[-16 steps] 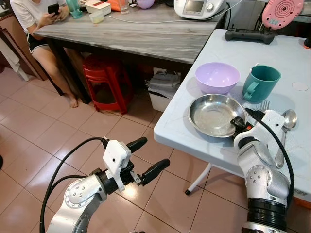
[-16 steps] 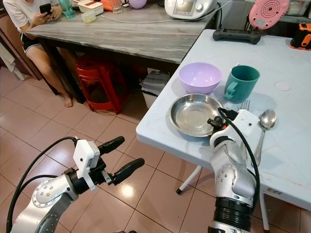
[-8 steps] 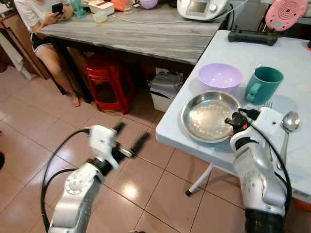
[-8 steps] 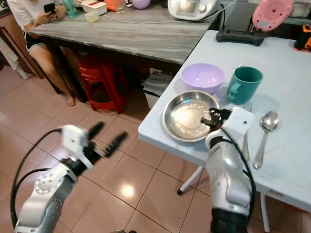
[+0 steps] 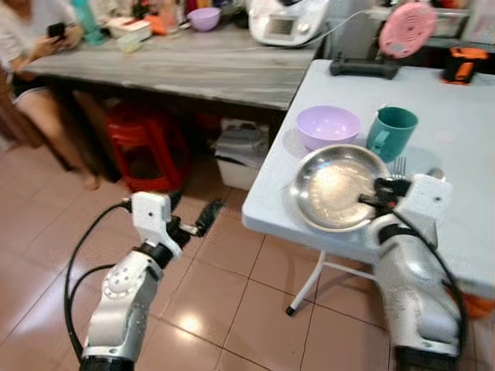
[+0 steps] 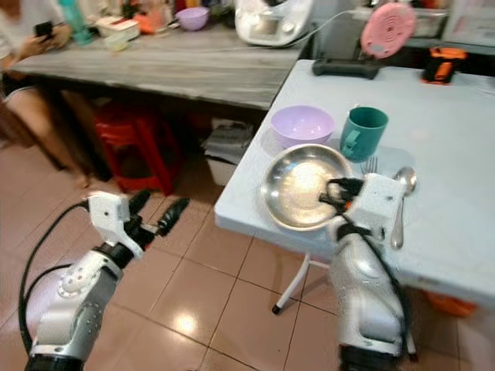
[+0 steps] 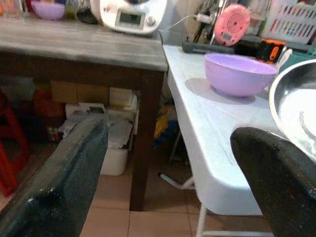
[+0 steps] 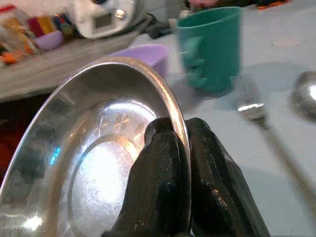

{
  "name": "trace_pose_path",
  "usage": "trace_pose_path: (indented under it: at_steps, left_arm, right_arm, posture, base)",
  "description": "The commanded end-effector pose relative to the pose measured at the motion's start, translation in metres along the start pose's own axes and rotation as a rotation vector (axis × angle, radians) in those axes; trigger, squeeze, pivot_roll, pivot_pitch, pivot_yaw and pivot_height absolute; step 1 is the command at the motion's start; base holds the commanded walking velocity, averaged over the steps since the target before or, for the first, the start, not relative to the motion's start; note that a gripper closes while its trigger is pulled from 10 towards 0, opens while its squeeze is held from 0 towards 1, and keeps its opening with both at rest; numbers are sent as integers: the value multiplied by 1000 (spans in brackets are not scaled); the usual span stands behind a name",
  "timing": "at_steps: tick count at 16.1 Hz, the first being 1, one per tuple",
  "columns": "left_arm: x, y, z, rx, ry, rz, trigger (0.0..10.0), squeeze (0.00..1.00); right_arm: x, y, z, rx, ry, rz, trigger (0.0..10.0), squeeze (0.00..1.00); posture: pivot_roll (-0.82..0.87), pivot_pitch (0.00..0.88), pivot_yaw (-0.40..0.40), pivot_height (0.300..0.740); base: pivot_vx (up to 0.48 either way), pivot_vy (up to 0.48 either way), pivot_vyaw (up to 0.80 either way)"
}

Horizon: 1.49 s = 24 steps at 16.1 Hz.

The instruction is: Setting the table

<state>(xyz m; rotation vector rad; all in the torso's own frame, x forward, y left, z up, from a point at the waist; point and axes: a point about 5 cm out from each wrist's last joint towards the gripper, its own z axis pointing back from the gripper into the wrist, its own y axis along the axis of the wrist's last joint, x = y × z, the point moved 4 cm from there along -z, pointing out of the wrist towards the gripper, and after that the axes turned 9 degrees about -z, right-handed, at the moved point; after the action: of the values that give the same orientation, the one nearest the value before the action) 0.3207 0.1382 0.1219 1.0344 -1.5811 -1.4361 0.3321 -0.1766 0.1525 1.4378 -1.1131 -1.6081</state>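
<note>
Your right tool (image 8: 178,148) is clamped on the rim of the steel plate (image 5: 332,185), right of frame centre, tilted over the worktop (image 5: 464,124) edge. Keep it level (purple bowl (image 5: 328,126) sits just beyond). Left tool (image 5: 189,220) hangs spread, holding nothing.

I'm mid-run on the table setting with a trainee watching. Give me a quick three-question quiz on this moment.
1. True or false: the right end effector is shut on the steel plate's rim.
2. Which stands closest to the green cup? A: purple bowl B: red stool C: pink fan
3. Fill in: the left end effector hangs open above the ____.

Key: 1 true; 2 A; 3 floor.
</note>
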Motion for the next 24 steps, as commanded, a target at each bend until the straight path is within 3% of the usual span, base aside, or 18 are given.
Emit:
trace_pose_path:
  at_steps: [1,11,20,24]
  left_arm:
    - [-1,1,-3,1,6,-10,10000,0]
    - [-1,5,-9,20,2,-18,10000,0]
    - [0,6,-10,30,5,-11,10000,0]
    - [0,8,-9,39,20,-26,10000,0]
  right_arm:
    - [-1,8,1,37,8,5,10000,0]
    - [0,8,0,65,-2,6,10000,0]
    - [3,6,1,76,-14,5,10000,0]
    - [0,7,1,87,3,16,10000,0]
  posture:
    - [-41,5,94,740]
    - [-32,0,105,740]
    - [-27,0,115,740]
    - [-25,0,113,740]
  base:
    - [0,398,-606]
    - [0,437,-42]
    - [0,460,-363]
    - [0,0,0]
